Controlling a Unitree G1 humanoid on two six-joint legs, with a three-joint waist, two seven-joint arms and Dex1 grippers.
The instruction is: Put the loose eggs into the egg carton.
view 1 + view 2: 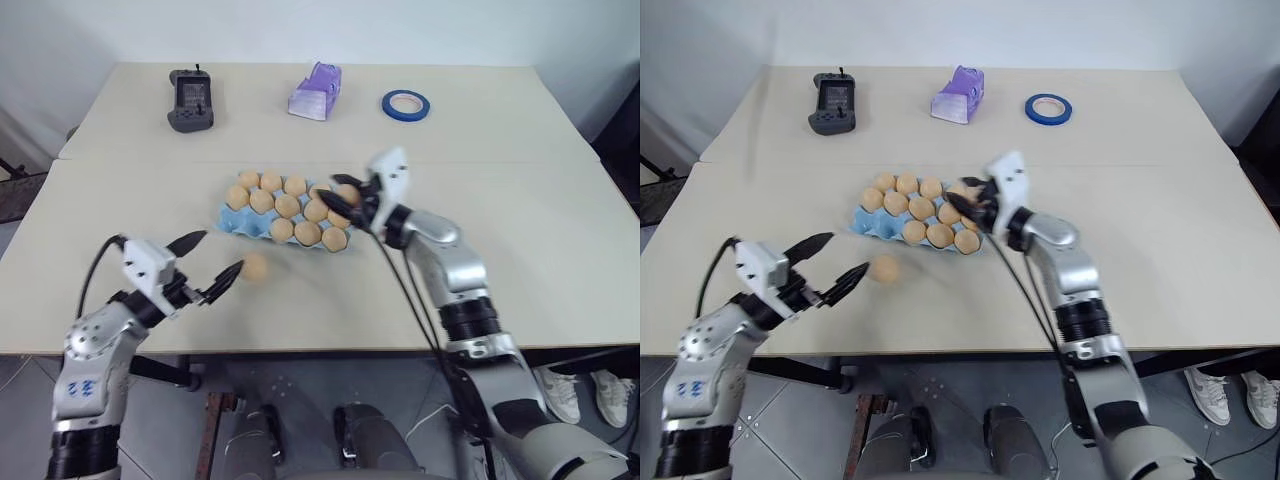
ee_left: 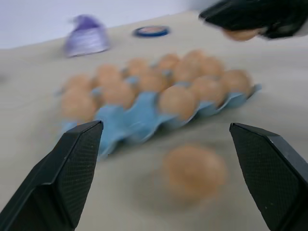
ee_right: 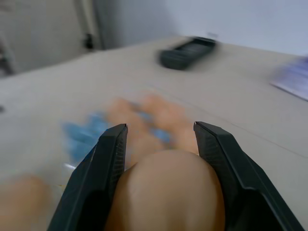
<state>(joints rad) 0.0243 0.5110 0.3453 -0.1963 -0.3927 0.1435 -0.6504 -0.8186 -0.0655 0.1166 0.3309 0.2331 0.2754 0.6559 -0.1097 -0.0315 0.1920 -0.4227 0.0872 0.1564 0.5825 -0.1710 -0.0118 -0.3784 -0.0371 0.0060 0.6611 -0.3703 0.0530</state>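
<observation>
The light-blue egg carton [image 1: 232,222] lies in the middle of the table, with pale orange eggs in most of its cups. One loose egg [image 1: 254,266] rests on the table just in front of the carton's left end. My left gripper [image 1: 219,253] is open, its fingertips close to the left of that egg without touching it. In the left wrist view the loose egg [image 2: 194,171] lies between and beyond the spread fingers. My right gripper [image 1: 352,200] hovers over the carton's right end, shut on another egg [image 3: 166,192].
At the back of the table stand a black handheld device [image 1: 190,100], a purple box [image 1: 316,92] and a roll of blue tape [image 1: 405,104]. A seam runs across the table behind the carton. The front edge is near my left gripper.
</observation>
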